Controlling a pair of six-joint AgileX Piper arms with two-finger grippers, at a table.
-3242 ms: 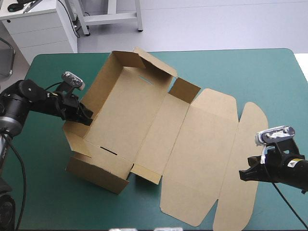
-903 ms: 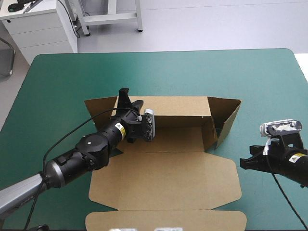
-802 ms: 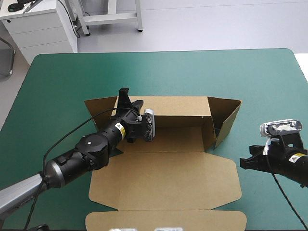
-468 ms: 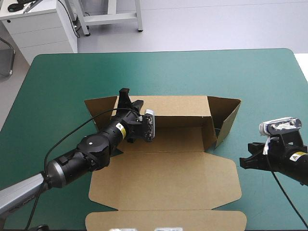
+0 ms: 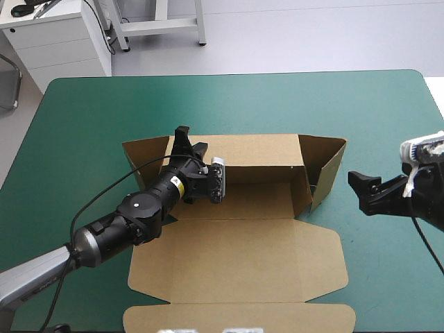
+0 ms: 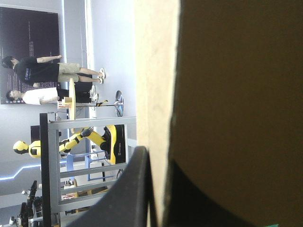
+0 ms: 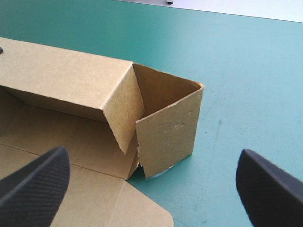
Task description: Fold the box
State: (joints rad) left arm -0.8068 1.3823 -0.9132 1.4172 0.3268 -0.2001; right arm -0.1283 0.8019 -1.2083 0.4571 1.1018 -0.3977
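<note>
Box (image 5: 236, 257) mid-desk (image 5: 104, 111): open tray, far wall raised, lid flat toward the near edge. In the high view, left gripper (image 5: 186, 144) at the far wall's top. Only in the left wrist view, board edge clamped between black fingers (image 6: 135, 189). Right gripper (image 5: 364, 191) spread wide, apart from the box's upright right end flap (image 7: 168, 137). Over the tray floor, left arm's wrist.

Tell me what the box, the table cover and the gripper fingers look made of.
Box: brown cardboard, matte; raw cut edges and creased folds, and the raised walls stand upright.
Table cover: teal-green, smooth with a faint sheen; perhaps a vinyl or rubber mat, can't tell.
Fingers: black with a fine grid texture; likely rubber or moulded plastic.
</note>
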